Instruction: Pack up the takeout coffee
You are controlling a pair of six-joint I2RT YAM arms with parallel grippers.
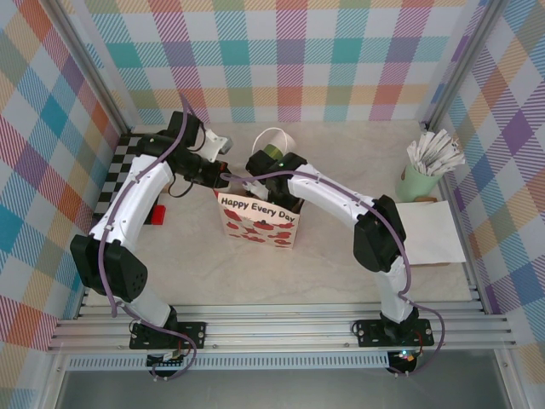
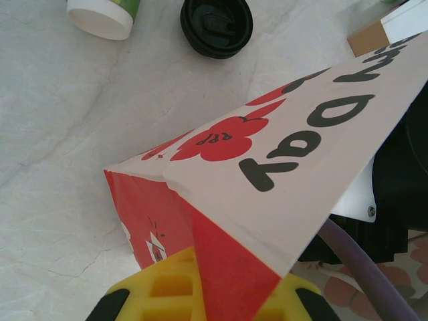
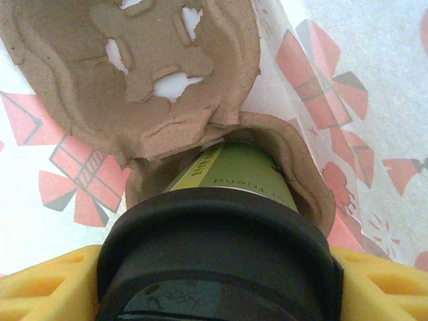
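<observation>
The right gripper point(image 3: 214, 284) is clamped on the coffee cup point(image 3: 234, 175), its yellow fingers pressing either side of the black lid point(image 3: 214, 234). The cup hangs straight ahead of those fingers, inside the gift bag point(image 3: 334, 80), with its lower end entering a pocket of the cardboard tray point(image 3: 154, 80) that lies at the bottom.

The left gripper point(image 2: 200, 301) is pinched on the bag's top edge, holding the mouth open; beyond it on the table lie a loose lid point(image 2: 216, 27) and an empty cup point(image 2: 100, 17).

The step in hand looks like the placing itself. Whether the cup's base is fully seated I cannot tell. The next move likely calls for easing it further down into the pocket, upright, then spreading the fingers and lifting clear without snagging tray or bag.
</observation>
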